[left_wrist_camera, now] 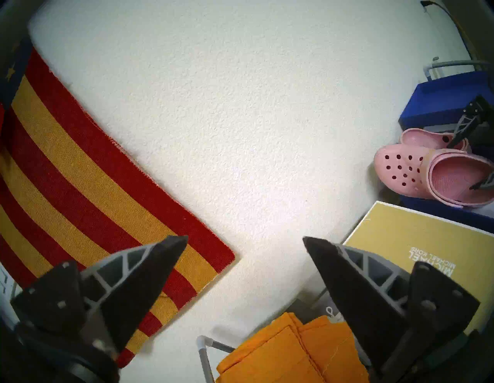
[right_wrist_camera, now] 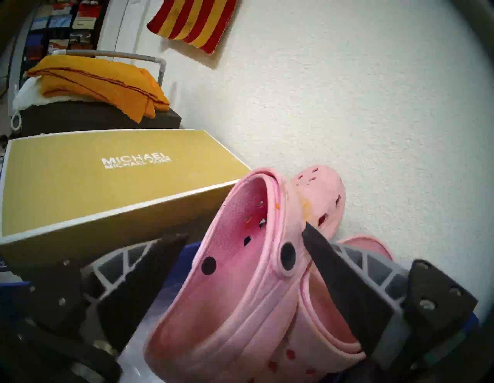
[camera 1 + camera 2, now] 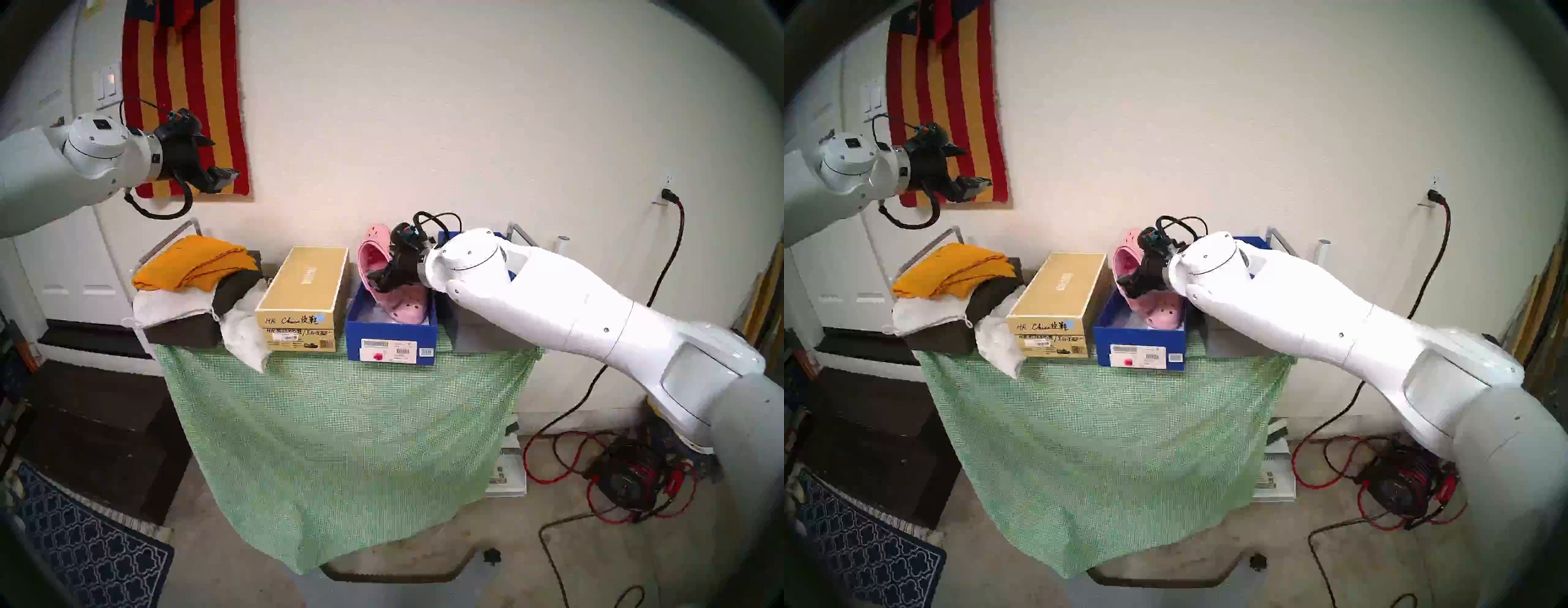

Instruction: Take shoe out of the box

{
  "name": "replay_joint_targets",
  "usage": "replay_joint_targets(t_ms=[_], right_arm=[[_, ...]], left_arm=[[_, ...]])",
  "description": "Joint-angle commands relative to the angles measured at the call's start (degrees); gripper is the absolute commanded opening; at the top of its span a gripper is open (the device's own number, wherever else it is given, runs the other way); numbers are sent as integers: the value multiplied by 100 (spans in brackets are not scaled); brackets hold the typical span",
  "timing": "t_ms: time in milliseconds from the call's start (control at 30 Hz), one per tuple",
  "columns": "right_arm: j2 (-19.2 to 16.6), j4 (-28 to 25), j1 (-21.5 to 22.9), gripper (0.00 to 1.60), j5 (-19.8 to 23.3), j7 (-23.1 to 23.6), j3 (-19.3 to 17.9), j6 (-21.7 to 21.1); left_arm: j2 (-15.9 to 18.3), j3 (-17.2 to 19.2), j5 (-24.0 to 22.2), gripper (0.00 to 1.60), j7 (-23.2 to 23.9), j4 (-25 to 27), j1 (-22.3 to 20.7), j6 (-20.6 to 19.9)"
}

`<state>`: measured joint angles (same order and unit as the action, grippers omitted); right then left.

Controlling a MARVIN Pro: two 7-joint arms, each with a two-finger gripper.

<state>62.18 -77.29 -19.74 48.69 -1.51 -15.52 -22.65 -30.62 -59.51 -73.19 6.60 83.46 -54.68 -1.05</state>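
Reaching step | right claw (image 2: 244,235) is held open astride upright pink clog's (image 2: 240,280) sidewall in blue box (image 3: 390,335) | left claw (image 1: 244,238) open, idle | closing then lifting is called for

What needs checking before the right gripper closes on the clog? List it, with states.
1. Right gripper open: ok.
2. Upright pink clog between its fingers: ok; its wall sits between them.
3. Second clog out of the bite: cannot tell.
4. Fingers clear of the gold box: ok.
5. Blue box steady on the table: cannot tell.
6. Left gripper open and out of the way: ok.
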Motion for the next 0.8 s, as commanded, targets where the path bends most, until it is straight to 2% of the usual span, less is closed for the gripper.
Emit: replay_joint_targets(t_ms=[0, 267, 567, 600, 633, 667, 700, 767], right_arm=[[435, 444, 145, 160, -130, 211, 58, 270], [548, 717, 238, 160, -277, 395, 156, 347], [317, 622, 279, 160, -289, 481, 59, 374], [305, 594, 275, 104, -290, 480, 54, 367], [289, 558, 268, 78, -291, 479, 48, 361], [266, 507, 264, 78, -289, 475, 40, 345], [249, 470, 258, 50, -289, 469, 29, 331], [238, 448, 245, 45, -291, 463, 13, 334]], left_arm=[[0, -2, 6, 160, 8, 0, -5, -4], [0, -2, 6, 160, 9, 0, -5, -5], [1, -1, 7, 160, 10, 0, -5, -5], [1, -1, 7, 160, 10, 0, -5, -5], [1, -1, 7, 160, 10, 0, -5, -5], [1, -1, 7, 160, 10, 0, -5, -5], [1, -1, 7, 160, 10, 0, -5, -5], [1, -1, 7, 160, 10, 0, -5, -5]])
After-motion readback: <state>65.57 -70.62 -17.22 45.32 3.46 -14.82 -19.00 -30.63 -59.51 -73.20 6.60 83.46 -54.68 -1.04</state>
